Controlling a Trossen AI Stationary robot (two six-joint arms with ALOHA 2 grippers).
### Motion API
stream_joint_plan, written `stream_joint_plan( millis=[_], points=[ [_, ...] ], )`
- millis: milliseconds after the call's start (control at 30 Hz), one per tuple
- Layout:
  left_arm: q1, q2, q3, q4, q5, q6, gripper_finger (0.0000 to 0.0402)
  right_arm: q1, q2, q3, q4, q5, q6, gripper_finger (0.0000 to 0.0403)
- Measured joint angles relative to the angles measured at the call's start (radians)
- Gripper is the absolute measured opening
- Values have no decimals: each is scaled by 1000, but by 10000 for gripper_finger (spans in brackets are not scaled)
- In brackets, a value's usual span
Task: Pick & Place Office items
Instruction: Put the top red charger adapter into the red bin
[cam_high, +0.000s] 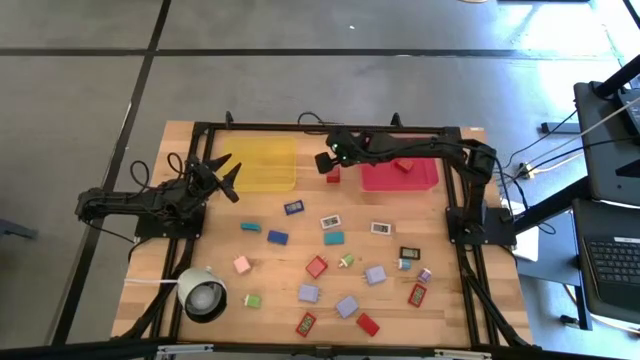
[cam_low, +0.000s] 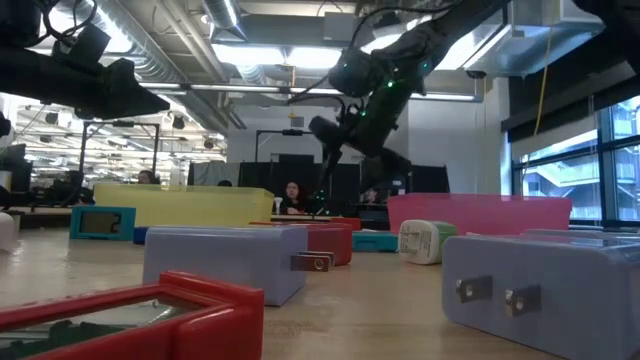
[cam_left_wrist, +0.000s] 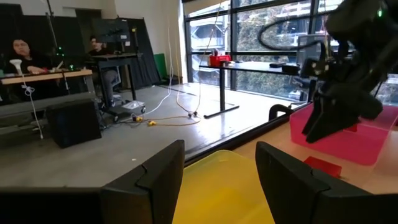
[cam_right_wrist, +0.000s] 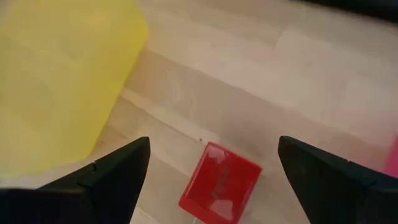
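The office items are small coloured blocks strewn over the table's near half, among them a blue one, a teal one and a lilac one. One red block lies flat on the wood between the yellow tray and the red tray. My right gripper hangs open above this block, slanting down, with a finger to either side and clear of it. Another red item lies in the red tray. My left gripper waits open and level at the yellow tray's left edge.
A white round cylinder with a cord lies at the near left. A black frame borders the table. My right arm reaches over the red tray's far edge. People sit at desks in the room behind the table.
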Motion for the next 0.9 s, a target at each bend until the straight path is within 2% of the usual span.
stream_joint_plan(
  millis=[167, 300, 567, 900],
  points=[
    [0, 0, 0, 0, 0, -27, 196, 27, 66, 5, 14, 63, 26, 353],
    [0, 0, 0, 0, 1, -40, 196, 35, 115, 41, -1, 75, 19, 352],
    [0, 0, 0, 0, 1, -51, 196, 47, 201, 168, -257, 145, -14, 352],
    [0, 0, 0, -1, 0, -51, 196, 56, 217, 184, -282, 66, -25, 351]
  ],
)
